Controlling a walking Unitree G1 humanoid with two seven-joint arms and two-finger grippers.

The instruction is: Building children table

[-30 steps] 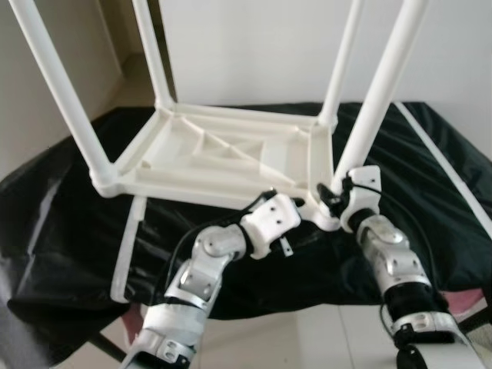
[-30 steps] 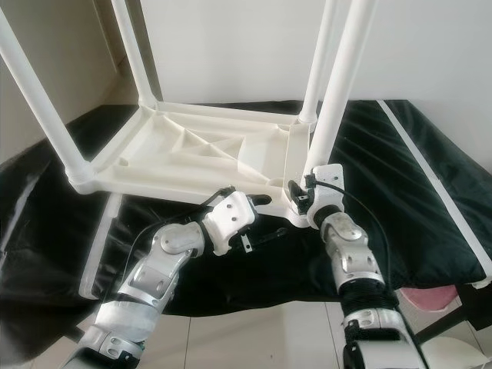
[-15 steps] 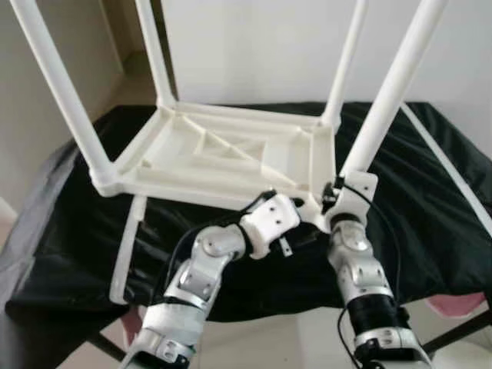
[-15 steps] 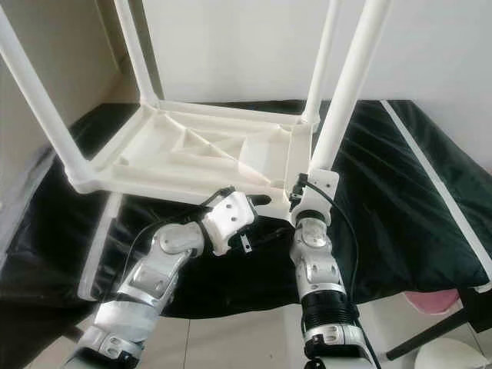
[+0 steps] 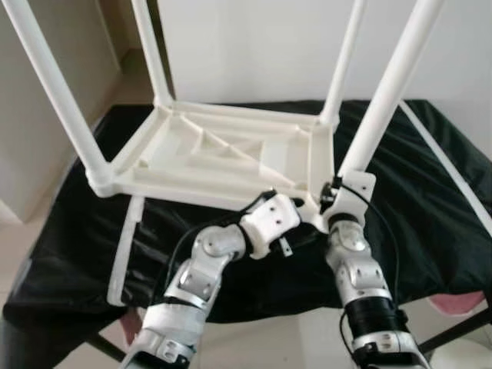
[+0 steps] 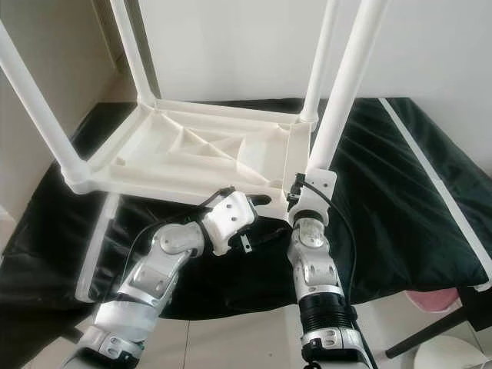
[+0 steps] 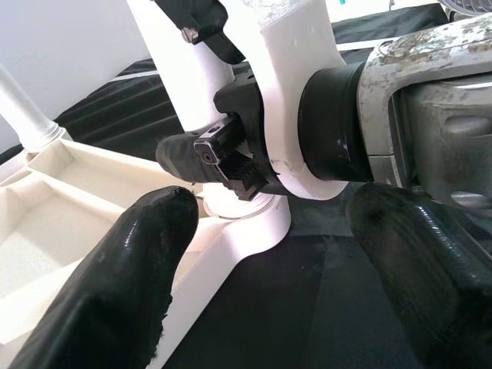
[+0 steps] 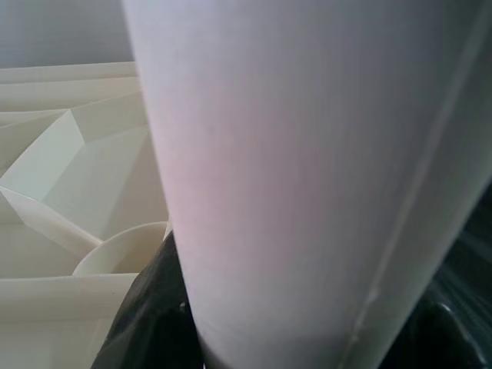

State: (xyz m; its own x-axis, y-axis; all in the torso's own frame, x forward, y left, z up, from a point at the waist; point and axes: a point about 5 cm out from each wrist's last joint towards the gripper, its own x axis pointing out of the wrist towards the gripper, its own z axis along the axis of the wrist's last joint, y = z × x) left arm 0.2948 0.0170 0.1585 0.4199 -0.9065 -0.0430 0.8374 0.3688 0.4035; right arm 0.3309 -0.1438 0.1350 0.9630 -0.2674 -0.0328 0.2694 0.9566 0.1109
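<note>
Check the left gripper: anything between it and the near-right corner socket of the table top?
Yes. The right gripper, clamped on the near-right leg just above the socket, sits directly ahead of the open left gripper.

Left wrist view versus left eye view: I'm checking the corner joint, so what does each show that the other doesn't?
Left wrist view: up close, the left gripper open, its fingers apart beside the near-right leg socket, with the right gripper clamped on the leg base. Left eye view: the whole upturned table with four legs on a black cloth, plus white strips lying flat along the cloth. Both: that leg and the right wrist.
</note>
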